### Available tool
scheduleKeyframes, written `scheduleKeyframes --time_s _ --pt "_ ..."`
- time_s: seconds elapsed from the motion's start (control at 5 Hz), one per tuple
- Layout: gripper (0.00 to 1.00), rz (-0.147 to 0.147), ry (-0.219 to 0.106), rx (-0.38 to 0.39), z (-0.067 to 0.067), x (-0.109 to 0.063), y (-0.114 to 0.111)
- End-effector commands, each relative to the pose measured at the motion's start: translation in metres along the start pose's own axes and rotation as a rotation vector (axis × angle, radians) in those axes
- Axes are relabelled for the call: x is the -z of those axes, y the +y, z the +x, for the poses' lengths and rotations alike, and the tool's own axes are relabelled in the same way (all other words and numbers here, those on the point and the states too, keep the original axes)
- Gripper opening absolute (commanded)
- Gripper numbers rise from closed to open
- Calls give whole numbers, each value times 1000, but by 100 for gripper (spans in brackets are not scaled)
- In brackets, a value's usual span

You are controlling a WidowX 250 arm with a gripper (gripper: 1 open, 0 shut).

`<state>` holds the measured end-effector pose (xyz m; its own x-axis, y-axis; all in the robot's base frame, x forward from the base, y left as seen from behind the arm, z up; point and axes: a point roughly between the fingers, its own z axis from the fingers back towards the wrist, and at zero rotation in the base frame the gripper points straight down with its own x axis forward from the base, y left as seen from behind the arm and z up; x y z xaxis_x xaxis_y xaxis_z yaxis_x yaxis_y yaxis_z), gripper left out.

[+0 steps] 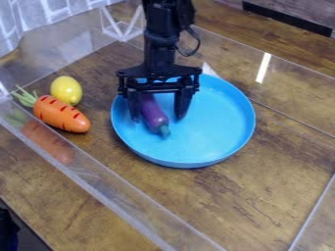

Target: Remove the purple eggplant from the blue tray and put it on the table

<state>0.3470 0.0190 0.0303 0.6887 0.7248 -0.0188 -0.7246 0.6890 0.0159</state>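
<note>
The purple eggplant (156, 114) lies in the left half of the blue tray (216, 137), which rests on the dark wood table (262, 211). My black gripper (160, 101) hangs straight down over the eggplant, open, with one finger on each side of it. Its fingertips (135, 107) are low, close to the tray floor, and the eggplant lies between them, ungripped. The upper end of the eggplant is partly hidden behind the gripper.
An orange carrot (61, 115) and a yellow lemon (66, 90) lie on the table left of the tray. A clear plastic wall (78, 59) with reflections stands on the left part of the table.
</note>
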Motion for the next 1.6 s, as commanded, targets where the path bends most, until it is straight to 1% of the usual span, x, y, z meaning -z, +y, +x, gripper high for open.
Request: scheduleKeyframes --time_s 0.0,0.2,0.4,0.6,1.0,1.4 --pt "100 -38 -49 -34 14 -17 -4" --pt "0 -37 -54 -39 13 -9 -7" --pt "0 -41 -60 -18 5 -9 -11" --pt "0 -48 -64 22 -9 -7 -17" --pt "0 -57 -68 115 -45 4 -31" --pt "0 -64 -76 153 -66 8 -43"
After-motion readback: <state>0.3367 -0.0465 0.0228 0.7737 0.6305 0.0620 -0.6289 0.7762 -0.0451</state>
